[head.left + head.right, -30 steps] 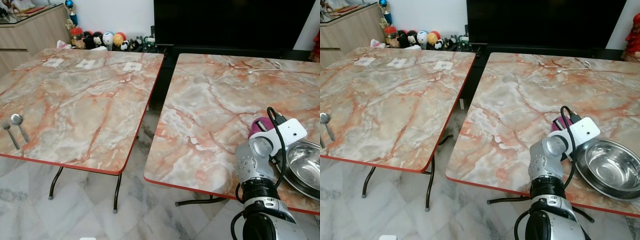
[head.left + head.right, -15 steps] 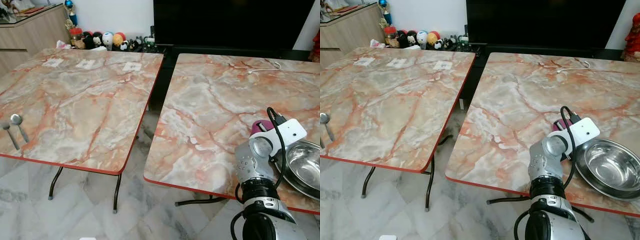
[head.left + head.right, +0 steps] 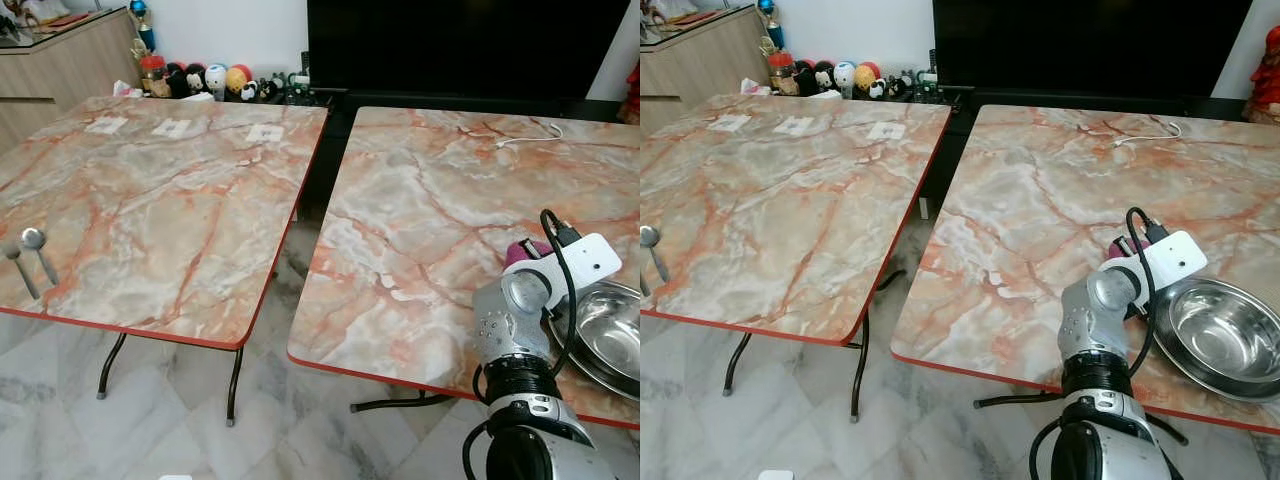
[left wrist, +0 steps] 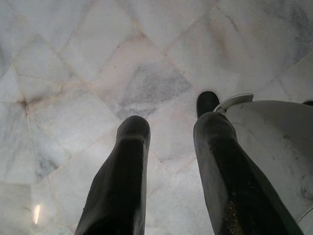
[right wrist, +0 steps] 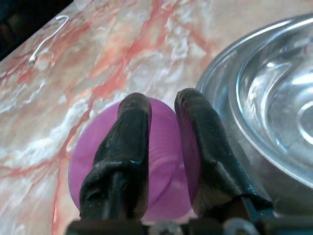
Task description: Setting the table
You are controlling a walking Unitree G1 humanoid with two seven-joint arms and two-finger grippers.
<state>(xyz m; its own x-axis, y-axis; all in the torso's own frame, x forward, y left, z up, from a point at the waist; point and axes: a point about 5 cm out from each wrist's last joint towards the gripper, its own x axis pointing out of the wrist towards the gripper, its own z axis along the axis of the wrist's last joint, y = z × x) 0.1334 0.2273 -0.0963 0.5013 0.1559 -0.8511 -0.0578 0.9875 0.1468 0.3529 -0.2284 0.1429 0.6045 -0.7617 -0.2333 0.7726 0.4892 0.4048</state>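
Purple cup (image 5: 122,161) on right table (image 3: 420,230), just beside steel bowl (image 5: 274,98), bowl at cup's 3 o'clock; right gripper (image 5: 164,142) astride cup rim, one finger inside, clamp not certain; left gripper (image 4: 171,166) parted, idle over floor (image 4: 98,58); right arm nearer.

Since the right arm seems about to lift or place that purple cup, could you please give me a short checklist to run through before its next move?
1. Right gripper on the purple cup: ok, the jaws straddle its rim, one finger inside and one outside.
2. Grip firm enough to lift: cannot tell, the contact is hidden by the fingers.
3. Clearance to the steel bowl: not ok, the bowl's rim lies right beside the outer finger.
4. Free table surface on the cup's other side: ok, bare marble there; the white cable lies far off.
5. Left gripper: ok, idle, jaws open above the floor.
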